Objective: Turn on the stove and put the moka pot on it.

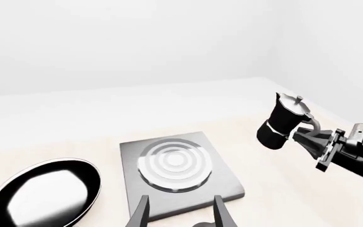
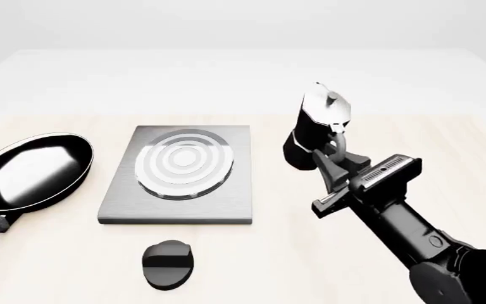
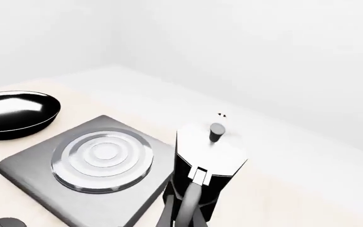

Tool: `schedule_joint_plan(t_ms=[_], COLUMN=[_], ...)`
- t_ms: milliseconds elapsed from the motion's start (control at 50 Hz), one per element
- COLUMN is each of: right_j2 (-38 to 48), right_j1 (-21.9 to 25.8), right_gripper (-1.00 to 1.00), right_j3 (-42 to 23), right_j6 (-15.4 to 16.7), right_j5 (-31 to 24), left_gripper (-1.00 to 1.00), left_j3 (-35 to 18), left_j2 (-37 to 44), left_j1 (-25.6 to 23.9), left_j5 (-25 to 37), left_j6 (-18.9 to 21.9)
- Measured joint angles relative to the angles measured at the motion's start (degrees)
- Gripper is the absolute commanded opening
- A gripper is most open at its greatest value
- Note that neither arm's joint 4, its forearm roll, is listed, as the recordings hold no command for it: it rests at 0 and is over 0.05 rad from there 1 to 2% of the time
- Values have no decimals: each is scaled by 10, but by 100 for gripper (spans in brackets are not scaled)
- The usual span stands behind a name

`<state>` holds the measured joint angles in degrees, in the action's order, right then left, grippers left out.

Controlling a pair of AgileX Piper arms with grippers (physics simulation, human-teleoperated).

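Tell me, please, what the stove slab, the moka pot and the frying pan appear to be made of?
Stove: looks like brushed grey metal, matte with fine streaks; its burner rings shine silver.
Moka pot: seemingly metal, silver top over black base, faceted highlights.
Frying pan: glossy black, mirror-like reflections; coated metal or enamel, hard to say.

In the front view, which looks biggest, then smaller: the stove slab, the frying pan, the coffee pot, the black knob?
1. Stove slab.
2. Frying pan.
3. Moka pot, lifted by the right pincer, so its nearness to the camera may inflate it.
4. Knob.
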<state>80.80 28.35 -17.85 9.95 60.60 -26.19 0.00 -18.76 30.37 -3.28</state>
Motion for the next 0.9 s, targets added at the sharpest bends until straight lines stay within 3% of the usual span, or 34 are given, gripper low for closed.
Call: schedule_joint_plan(t_ms=[400, 900], right_j2=[82, 186], right_j1=[94, 138], right_gripper=[-100, -100], right_j3=[-131, -271], right_j6=[48, 52], right_j5=[-31, -66], left_gripper=[100, 100], left_j3=[-23, -44], left_j2=[0, 0], left_j1=[17, 42], left_j5=[26, 56], left_j6=[0, 9])
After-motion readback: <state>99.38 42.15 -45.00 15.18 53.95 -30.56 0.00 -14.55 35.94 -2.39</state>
